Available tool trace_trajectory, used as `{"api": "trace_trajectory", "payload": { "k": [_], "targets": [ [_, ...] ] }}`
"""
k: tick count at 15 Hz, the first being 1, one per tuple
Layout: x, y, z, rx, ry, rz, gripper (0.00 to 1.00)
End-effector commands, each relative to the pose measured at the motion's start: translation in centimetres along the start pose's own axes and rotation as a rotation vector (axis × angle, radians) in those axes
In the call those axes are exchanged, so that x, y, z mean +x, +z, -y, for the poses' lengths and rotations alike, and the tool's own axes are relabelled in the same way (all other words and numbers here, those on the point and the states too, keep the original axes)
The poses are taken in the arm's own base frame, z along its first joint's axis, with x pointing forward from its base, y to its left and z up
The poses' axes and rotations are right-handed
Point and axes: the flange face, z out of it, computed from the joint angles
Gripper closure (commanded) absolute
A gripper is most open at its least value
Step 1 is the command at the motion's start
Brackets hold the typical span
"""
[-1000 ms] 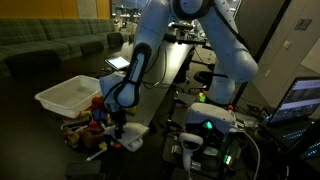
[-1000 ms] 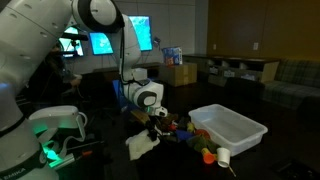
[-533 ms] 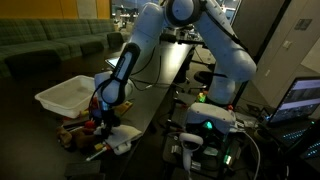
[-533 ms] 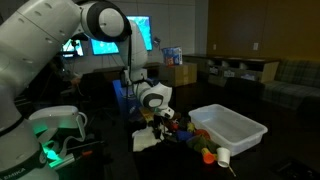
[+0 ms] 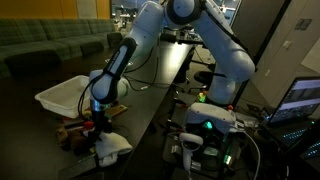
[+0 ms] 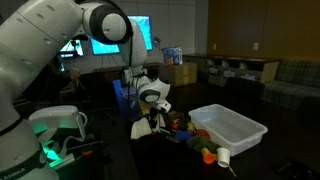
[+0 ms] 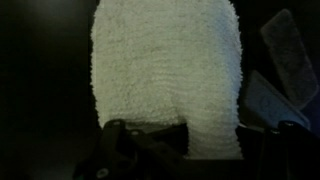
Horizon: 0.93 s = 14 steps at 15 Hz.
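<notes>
My gripper [image 5: 100, 130] is shut on a white terry towel [image 5: 111, 146], which hangs from it just above the dark table near its front edge. In an exterior view the gripper [image 6: 151, 116] holds the towel [image 6: 143, 128] bunched below the fingers. In the wrist view the towel [image 7: 165, 70] fills the middle of the picture and runs down between the dark fingers [image 7: 198, 138].
A white plastic bin [image 5: 66, 95] [image 6: 230, 128] stands on the table beyond the gripper. A pile of small colourful things [image 5: 76, 130] [image 6: 190, 136] lies between bin and gripper. A white cup [image 6: 223, 157] stands beside the bin. A control box with a green light [image 5: 206, 124] is beside the table.
The gripper has carried the towel sideways along the table beside the pile and raised it a little; the towel now hangs bunched instead of lying spread.
</notes>
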Motion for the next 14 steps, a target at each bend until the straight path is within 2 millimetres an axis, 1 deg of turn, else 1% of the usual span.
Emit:
{"api": "trace_trajectory", "payload": {
  "k": [1,2,4,5,7,8,10,13,14],
  "targets": [
    [-0.4,-0.8,3.0,0.031,-0.06,-0.054,0.88],
    [-0.6,-1.3,3.3,0.033,-0.075,-0.054,0.88],
    [-1.0,-2.6,3.0,0.043,-0.118,-0.019,0.89],
    [-1.2,-3.7,2.3,0.046,-0.134,-0.004,0.9],
    [-1.7,-6.2,0.2,0.075,-0.196,0.057,0.91],
    [-2.1,-7.6,-1.3,0.087,-0.217,0.093,0.91],
    [-2.7,-10.4,-4.8,0.1,-0.241,0.16,0.9],
    [-3.2,-14.7,-11.8,0.07,-0.224,0.195,0.91],
    [-3.1,-15.8,-14.6,0.045,-0.205,0.189,0.91]
  ]
}}
